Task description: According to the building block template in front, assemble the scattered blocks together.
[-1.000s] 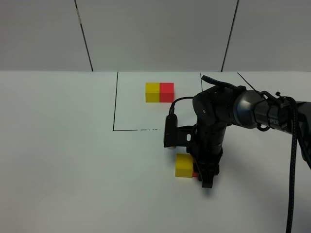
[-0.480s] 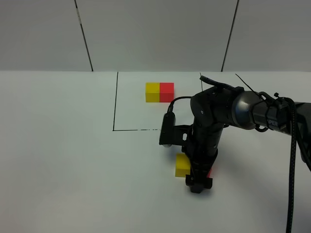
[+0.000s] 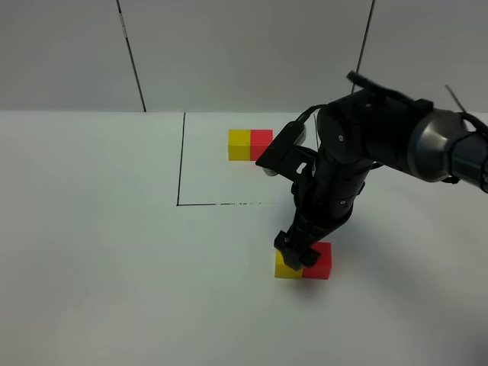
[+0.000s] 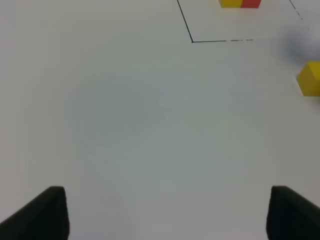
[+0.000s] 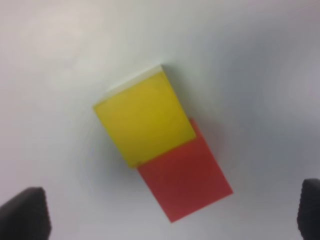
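Your yellow cube [image 3: 287,264] and red cube [image 3: 319,261] sit joined, matching the far building block template [image 3: 250,144]. Your right gripper [image 3: 296,250] hovers above them, jaws wide, empty. Little remains; check alignment.

- Your right arm reaches in from the right of the high view, elbow raised, forearm angled steeply down toward the counter.
- Your right tool [image 3: 296,254] points downward, its fingers spread wide with nothing between them.
- Your left tool [image 4: 162,212] shows only its two dark fingertips, set wide apart and empty.
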Available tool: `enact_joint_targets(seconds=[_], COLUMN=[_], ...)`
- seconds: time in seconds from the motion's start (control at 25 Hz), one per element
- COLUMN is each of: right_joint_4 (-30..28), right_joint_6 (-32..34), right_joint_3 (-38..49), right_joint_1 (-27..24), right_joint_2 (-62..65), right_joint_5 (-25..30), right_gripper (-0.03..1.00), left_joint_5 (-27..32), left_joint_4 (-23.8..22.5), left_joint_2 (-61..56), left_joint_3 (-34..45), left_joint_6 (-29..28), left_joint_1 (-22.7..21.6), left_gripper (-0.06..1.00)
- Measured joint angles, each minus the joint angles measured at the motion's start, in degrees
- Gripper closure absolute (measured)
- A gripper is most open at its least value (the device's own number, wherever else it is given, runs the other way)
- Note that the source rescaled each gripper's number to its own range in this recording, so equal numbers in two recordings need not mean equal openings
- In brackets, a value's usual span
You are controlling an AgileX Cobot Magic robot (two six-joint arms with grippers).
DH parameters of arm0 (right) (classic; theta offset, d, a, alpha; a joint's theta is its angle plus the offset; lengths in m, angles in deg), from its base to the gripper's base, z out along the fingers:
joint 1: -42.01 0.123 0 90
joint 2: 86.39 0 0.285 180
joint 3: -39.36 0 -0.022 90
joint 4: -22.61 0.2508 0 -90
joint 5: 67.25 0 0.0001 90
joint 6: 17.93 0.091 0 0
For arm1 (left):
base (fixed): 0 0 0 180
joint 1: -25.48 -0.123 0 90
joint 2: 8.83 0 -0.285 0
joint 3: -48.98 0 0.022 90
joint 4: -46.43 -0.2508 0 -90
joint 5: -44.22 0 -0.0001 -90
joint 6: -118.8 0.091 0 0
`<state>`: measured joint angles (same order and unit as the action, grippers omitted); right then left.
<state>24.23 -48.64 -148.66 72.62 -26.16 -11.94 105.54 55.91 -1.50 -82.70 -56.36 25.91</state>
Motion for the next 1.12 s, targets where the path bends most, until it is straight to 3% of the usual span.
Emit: enact_joint_targets(seconds=[0.12, 0.24, 0.48, 0.8, 1.12], right_joint_4=[0.4, 0.5, -0.5, -0.5, -2.4], right_joint_6=[11.2, 21.0, 35.4, 38.4, 38.4], right_joint_3=[0.2, 3.4, 21.4, 44.9, 49.7], right_joint_1=[-1.9, -6.5, -19.7, -31.0, -33.5], right_joint_2=[4.2, 9.1, 21.6, 49.6, 75.4], right_joint_5=[-0.4, -4.8, -13.8, -14.9, -1.6], right_gripper=[-0.03, -0.03, -0.03, -0.03, -0.03], left_joint_5=[0.0, 0.0, 0.0, 0.0, 0.0], left_joint_4=[0.0, 0.0, 0.0, 0.0, 0.0], left_joint_2=[0.0, 0.0, 0.0, 0.0, 0.0], left_joint_3=[0.0, 0.0, 0.0, 0.0, 0.0], left_joint_6=[0.0, 0.0, -0.1, -0.1, -0.1], left_joint_1=[0.0, 0.0, 0.0, 0.0, 0.0], left_gripper=[0.04, 0.04, 0.04, 0.04, 0.04])
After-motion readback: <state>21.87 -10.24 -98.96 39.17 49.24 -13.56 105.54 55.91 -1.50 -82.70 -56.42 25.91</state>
